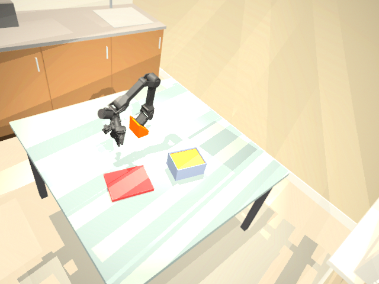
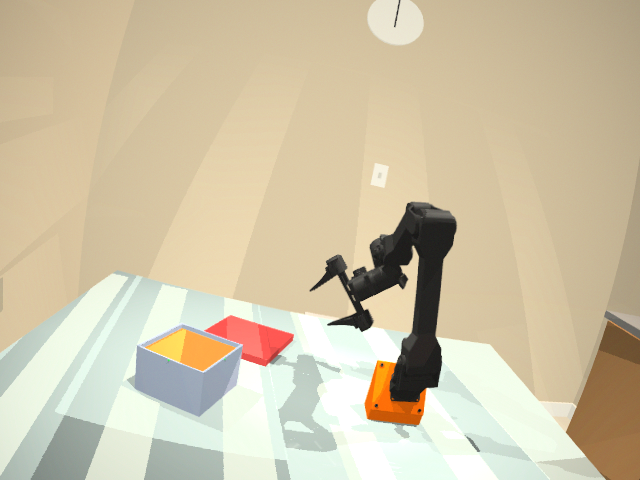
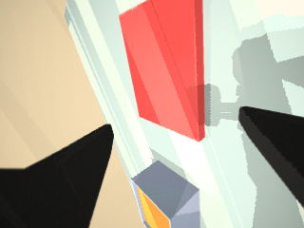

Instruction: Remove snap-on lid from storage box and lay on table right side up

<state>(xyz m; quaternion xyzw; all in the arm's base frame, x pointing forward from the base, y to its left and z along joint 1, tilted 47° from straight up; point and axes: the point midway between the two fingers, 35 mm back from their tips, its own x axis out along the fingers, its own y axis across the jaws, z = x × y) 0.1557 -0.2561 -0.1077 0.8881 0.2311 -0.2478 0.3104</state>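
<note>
Glossy, glass-like table top (image 1: 214,195), pale green-white, with soft reflections and shadows on it. Smooth red lid (image 1: 128,182), like plastic, with a light sheen. Matt grey-blue walls on the storage box (image 1: 186,165), smooth yellow-orange inside. Dark matt arm (image 2: 429,289) and gripper (image 2: 336,302), on a smooth orange base (image 2: 395,397). Wood-like cabinet fronts (image 1: 76,67), satin, with small metal-looking handles.
</note>
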